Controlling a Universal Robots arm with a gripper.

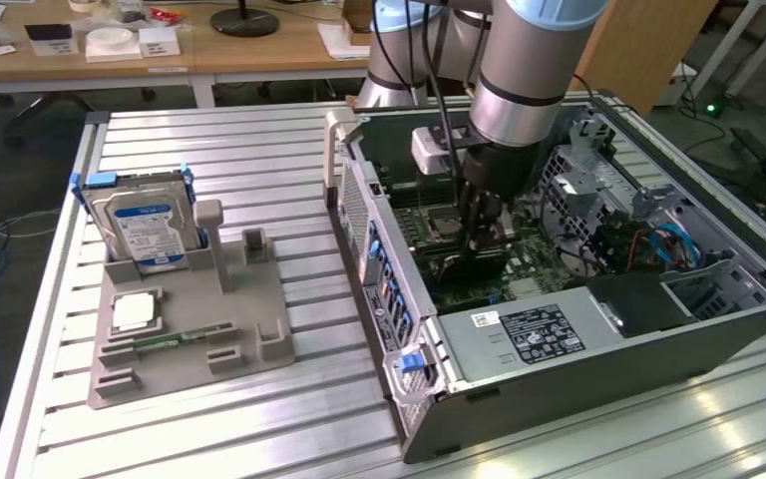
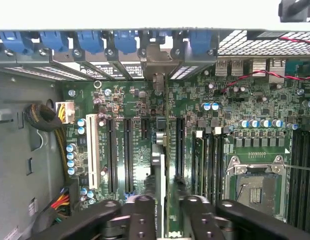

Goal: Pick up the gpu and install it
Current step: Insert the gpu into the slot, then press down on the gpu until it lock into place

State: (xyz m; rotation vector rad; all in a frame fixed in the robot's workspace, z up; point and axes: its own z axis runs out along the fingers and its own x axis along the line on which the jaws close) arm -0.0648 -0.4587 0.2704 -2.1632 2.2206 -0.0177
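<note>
In the exterior view the arm reaches straight down into the open computer case (image 1: 702,329), which lies on its side on the slatted metal table (image 1: 223,419) so that the motherboard (image 1: 523,254) faces up and a card can be pressed in from above. The gripper (image 1: 481,239) hangs low over the board with the gpu (image 1: 470,267) under it, a dark flat card standing on edge close to the board, its long axis running across the board toward the case's rear wall. On the exterior view's left, a grey fixture (image 1: 191,329) holds the hard drive (image 1: 144,228) upright, well apart from the case. In the wrist view the card is seen edge-on as a thin line (image 2: 164,165), standing between the black expansion slots (image 2: 127,155) and lined up with them, its grey bracket end (image 2: 156,60) pointing at the row of blue-latched rear slot openings (image 2: 102,40), which is where a bracket has to sit. The two fingers (image 2: 140,210) sit narrowly apart on either side of the card's near top edge, closing but not yet clamping it; whether it is seated I cannot tell.
</note>
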